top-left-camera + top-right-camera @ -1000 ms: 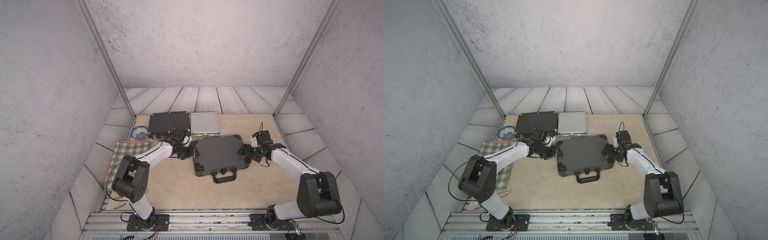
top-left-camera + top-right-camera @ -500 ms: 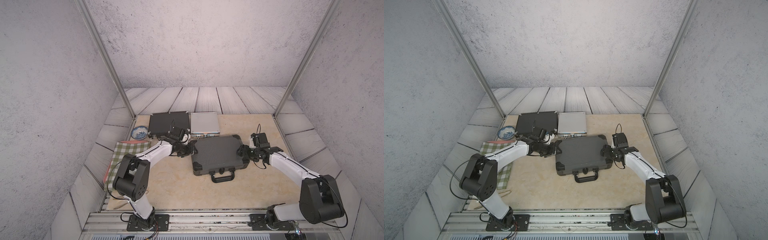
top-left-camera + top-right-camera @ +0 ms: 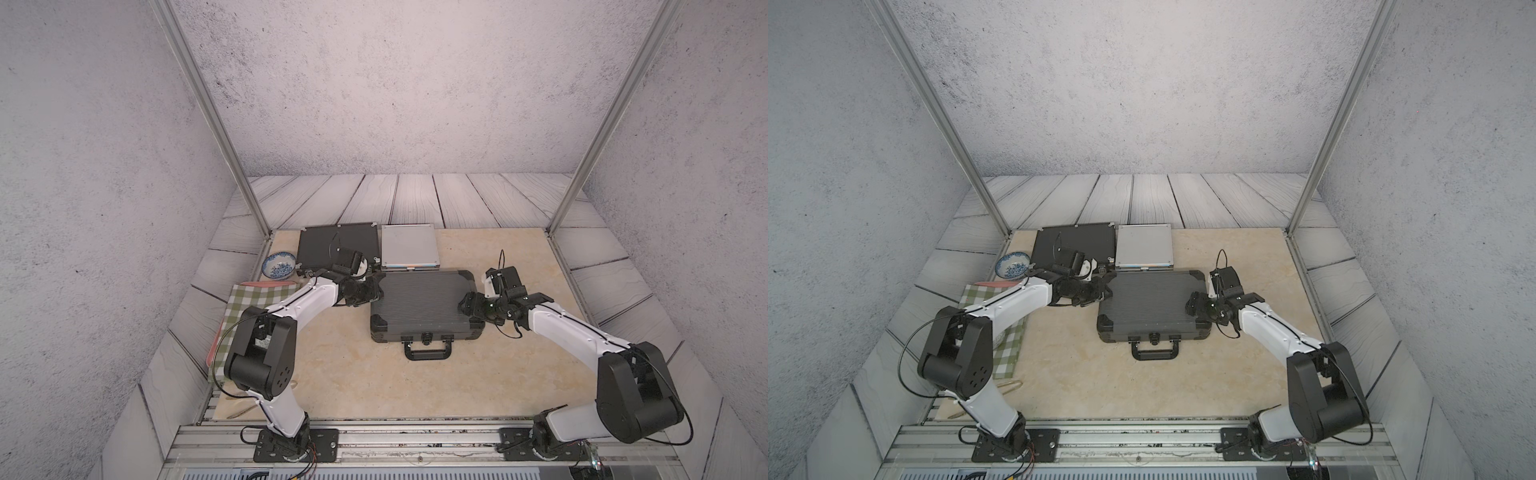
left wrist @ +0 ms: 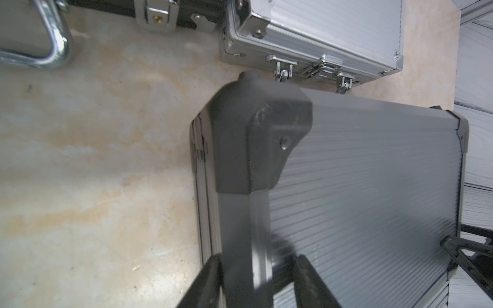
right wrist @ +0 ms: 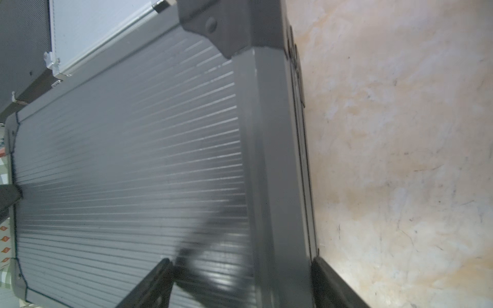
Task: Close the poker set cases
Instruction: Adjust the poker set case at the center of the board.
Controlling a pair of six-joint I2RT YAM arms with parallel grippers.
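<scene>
The ribbed dark-grey case (image 3: 424, 303) lies shut at centre frame in both top views, handle toward the bottom. The left gripper (image 4: 257, 261), partly open, straddles its left rim; whether it pinches is unclear. The right gripper (image 5: 241, 261) gapes wide around the right end, clamping nothing.

light: bright, overhead | shadows: soft | glare: streaks on ribbed case (image 5: 133, 160) | wrist views: near parts blurred, possibly motion | top views: sharp

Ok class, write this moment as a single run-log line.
ribbed case: lid down | left gripper: open, astride its edge | right gripper: open, astride opposite edge
</scene>
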